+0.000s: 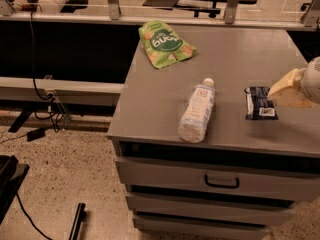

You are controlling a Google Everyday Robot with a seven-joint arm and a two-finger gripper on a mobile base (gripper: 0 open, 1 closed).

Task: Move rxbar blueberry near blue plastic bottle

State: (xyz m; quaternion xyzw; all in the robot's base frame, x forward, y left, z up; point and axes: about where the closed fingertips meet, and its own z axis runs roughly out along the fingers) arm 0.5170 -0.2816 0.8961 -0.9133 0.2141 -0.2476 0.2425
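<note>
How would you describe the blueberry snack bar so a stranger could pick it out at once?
Start at the top of the grey drawer cabinet. Above its right side, right of the lying clear bottle and held in the robot's cream hand, hangs the snack bar. It is the only small, flat, dark navy wrapper, unlike the green pouch at the back.
</note>
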